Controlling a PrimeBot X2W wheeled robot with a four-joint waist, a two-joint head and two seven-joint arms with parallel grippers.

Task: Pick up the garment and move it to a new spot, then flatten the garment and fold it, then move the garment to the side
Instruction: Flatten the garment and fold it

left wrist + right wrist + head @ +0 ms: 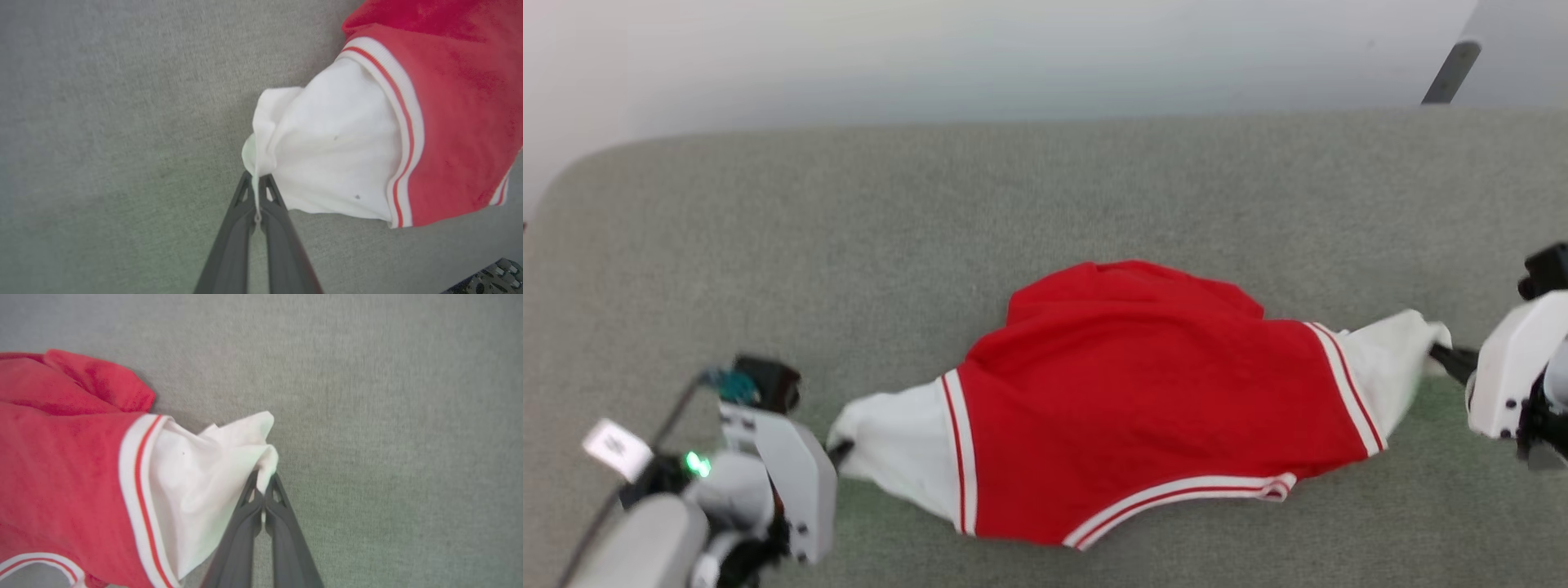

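Note:
The garment (1143,392) is bright red with white end panels and thin white-and-red stripe trim, spread between my two arms on the grey surface. My left gripper (840,447) is shut on the tip of its left white panel (327,151); in the left wrist view the gripper (256,179) pinches a thin fold of white cloth. My right gripper (1436,353) is shut on the corner of the right white panel (204,477); in the right wrist view the gripper (264,477) clamps that corner. The red body (61,457) lies rumpled, humped at the back.
A grey fabric surface (1045,204) runs wide around the garment, with a rounded back-left corner. A pale wall (1013,57) stands behind it, and a dark slanted bar (1450,73) shows at the top right.

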